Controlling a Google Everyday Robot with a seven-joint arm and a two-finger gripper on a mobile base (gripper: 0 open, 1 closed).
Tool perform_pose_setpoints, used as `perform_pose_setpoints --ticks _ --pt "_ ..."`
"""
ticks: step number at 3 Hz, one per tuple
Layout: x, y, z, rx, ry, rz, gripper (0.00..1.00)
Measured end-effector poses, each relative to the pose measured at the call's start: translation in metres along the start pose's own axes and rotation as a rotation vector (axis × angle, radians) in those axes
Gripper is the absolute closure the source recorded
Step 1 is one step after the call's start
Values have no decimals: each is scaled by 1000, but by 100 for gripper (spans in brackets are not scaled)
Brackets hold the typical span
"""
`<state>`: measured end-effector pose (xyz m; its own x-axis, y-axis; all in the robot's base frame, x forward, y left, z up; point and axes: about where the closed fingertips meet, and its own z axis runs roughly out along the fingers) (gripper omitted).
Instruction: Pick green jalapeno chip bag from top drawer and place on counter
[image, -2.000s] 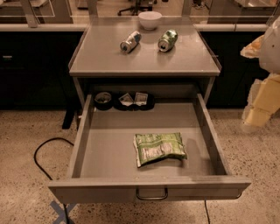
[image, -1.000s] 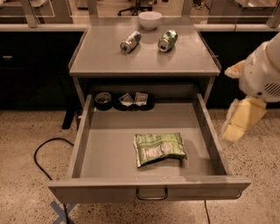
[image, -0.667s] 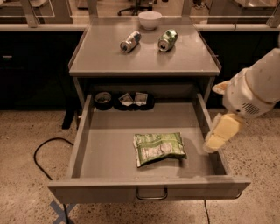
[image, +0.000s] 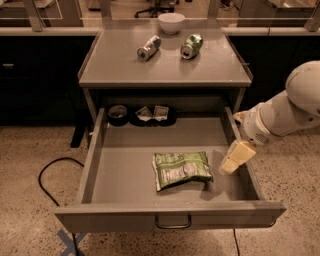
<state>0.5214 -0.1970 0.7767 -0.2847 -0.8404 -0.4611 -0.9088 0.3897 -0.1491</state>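
camera view | top drawer (image: 94, 161) – green jalapeno chip bag (image: 181, 170) | claw (image: 236, 157) beside it – state unclear

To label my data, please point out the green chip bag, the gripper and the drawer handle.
green jalapeno chip bag (image: 181, 169): camera view, middle of the crinkled foil.
gripper (image: 230, 164): camera view, its tip, just right of the bag.
drawer handle (image: 173, 228): camera view, bottom bar of the metal loop.

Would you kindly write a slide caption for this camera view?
Gripper hovers over the open top drawer, beside the green jalapeno chip bag lying on its floor.
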Motion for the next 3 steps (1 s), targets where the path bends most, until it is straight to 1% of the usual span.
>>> perform_pose_setpoints --ticks 1,2,3 --pt "9 -10 37 -38 -49 24 0" --pt "9 -10 37 -38 -49 24 0" --pt "6 -4 52 -66 -79 29 0"
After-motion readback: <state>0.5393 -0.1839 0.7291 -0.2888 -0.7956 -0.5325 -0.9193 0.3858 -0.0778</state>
